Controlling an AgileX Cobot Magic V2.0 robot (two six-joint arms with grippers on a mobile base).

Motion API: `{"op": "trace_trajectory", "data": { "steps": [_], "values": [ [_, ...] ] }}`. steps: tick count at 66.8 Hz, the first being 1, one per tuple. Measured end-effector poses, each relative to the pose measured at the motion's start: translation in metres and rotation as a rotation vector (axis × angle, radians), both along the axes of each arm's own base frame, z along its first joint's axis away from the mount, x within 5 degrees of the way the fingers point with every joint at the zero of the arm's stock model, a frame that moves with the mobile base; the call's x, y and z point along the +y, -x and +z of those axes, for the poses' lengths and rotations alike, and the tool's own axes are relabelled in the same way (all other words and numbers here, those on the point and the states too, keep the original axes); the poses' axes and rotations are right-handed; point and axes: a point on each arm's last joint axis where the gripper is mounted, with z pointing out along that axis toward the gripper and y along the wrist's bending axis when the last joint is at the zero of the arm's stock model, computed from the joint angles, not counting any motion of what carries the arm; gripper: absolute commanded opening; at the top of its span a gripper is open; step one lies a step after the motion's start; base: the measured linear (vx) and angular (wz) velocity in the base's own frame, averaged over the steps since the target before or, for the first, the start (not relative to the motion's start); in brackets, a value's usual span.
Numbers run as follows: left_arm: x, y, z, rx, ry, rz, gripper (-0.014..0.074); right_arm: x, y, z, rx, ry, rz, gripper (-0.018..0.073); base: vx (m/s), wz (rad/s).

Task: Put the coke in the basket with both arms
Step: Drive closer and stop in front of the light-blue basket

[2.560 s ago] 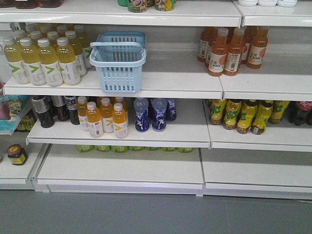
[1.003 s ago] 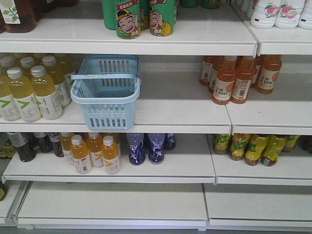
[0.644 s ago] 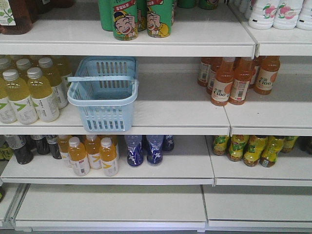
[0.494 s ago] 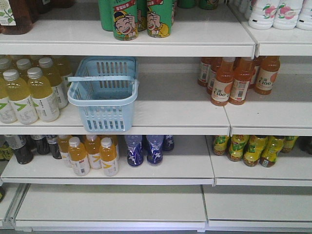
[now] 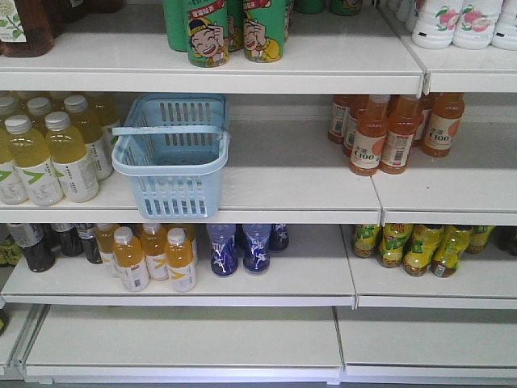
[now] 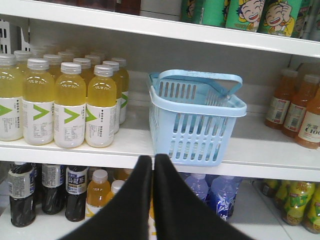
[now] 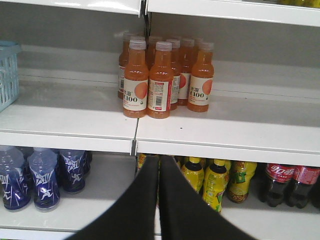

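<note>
**Left gripper** (image 6: 153,161): black fingers pressed together, nothing between them. It is low and in front of the basket, pointing at its near wall but not touching it.

**Right gripper** (image 7: 159,161): fingers likewise closed and empty, well right of the basket and aimed at the lower shelf.

**Basket** (image 6: 190,135): light blue with slotted sides. It stands upright and empty at the front lip of the middle shelf (image 5: 291,190), with its swing handle (image 5: 166,129) lying across the opening.

**Coke bottles** (image 7: 278,184): dark with red labels, one shelf below the basket and far to its right, just right of the yellow-green bottles (image 7: 216,182).

**Other stock:**
- Yellow drinks (image 6: 70,110): just left of the basket.
- Orange drinks (image 7: 161,80): to its right, on the same level.
- Blue bottles (image 7: 44,177): beneath it.

**Step in hand (judged):** approach, with no coke yet taken.

**Handling notes:**
- Open the right fingers before reaching in.
- Take the nearest coke by its body.
- Draw it straight out, clear of the shelf edge above and the yellow-green neighbours.
- Use the left arm to steady the basket.
- Lower the bottle in beside the handle.
</note>
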Motion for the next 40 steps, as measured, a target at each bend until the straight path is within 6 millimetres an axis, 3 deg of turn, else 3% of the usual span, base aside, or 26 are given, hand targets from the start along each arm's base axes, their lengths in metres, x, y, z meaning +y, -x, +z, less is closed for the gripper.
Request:
{"op": "trace_trajectory", "data": {
  "steps": [13, 28, 40],
  "values": [
    [0.000, 0.000, 0.001, -0.007, 0.069, 0.000, -0.0006, 0.000, 0.000, 0.000, 0.001, 0.000, 0.000, -0.0005, 0.00, 0.00],
    [-0.001, 0.000, 0.006, 0.007, 0.940, -0.009, -0.0006, 0.000, 0.000, 0.000, 0.001, 0.000, 0.000, -0.0005, 0.00, 0.00],
    [0.005, 0.000, 0.015, -0.093, 1.231, -0.001, -0.0006, 0.000, 0.000, 0.000, 0.001, 0.000, 0.000, -0.0005, 0.00, 0.00]
  ]
}}
